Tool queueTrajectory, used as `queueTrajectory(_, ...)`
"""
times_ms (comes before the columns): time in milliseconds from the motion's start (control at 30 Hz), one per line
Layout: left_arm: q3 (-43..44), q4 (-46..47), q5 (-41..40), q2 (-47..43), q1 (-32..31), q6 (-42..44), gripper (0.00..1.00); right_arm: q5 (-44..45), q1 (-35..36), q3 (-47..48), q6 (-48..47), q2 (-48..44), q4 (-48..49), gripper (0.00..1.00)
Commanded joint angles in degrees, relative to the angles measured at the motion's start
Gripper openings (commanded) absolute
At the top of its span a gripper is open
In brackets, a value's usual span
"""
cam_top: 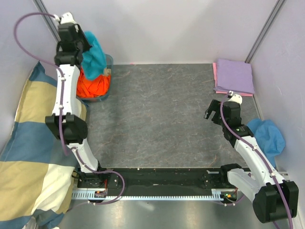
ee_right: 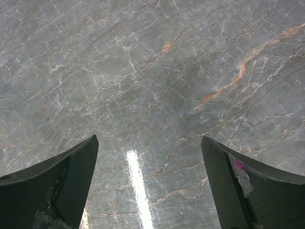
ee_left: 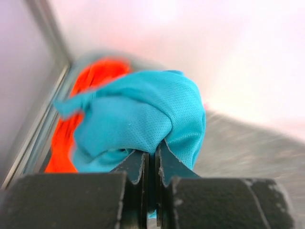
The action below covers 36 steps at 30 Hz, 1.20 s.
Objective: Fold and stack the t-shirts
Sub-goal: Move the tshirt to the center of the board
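My left gripper (ee_left: 152, 160) is clenched on the teal t-shirt (ee_left: 138, 119) at the far-left corner, above the orange t-shirt (cam_top: 94, 86); my right gripper (ee_right: 150, 162) gapes empty. The lavender t-shirt (cam_top: 234, 76) lies folded far right, seemingly atop the pink t-shirt (cam_top: 214, 78); teal and orange are not yet folded.

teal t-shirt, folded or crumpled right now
Crumpled: the teal t-shirt is a bunched lump pinched in the shut left gripper, with no flat folds, by the orange t-shirt.
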Motion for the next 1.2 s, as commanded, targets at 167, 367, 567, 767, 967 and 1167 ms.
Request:
queueTrajectory(167, 19.2, -2.9, 26.0, -7.3, -1.0, -12.1, 0.02, -0.4, 0.2, 1.5, -0.1, -2.4, -0.6, 0.98)
queueTrajectory(367, 8.4, -2.3, 29.5, -14.3, -12.6, -12.4, 0.02, 0.2, 0.2, 2.2, 0.3, -3.4, -0.8, 0.98)
queueTrajectory(567, -18.8, 6.1, 22.3, -24.7, -28.9, -11.5, 0.02, 0.7, 0.2, 3.7, 0.4, -4.5, -2.2, 0.98)
queueTrajectory(767, -43.1, 10.8, 14.3, -32.7, -35.1, -11.4, 0.02, 1.2, 0.2, 5.2, 0.7, -5.8, -3.2, 0.98)
queueTrajectory(967, -69.2, 17.7, 12.9, -37.3, -36.4, -15.8, 0.02, 0.3, 0.2, 5.6, 1.8, -5.2, -3.5, 0.98)
queueTrajectory(1167, -82.3, 21.8, 12.3, -35.2, -37.8, -18.6, 0.02, -2.4, 0.5, 5.5, 2.7, -3.0, -3.1, 0.98)
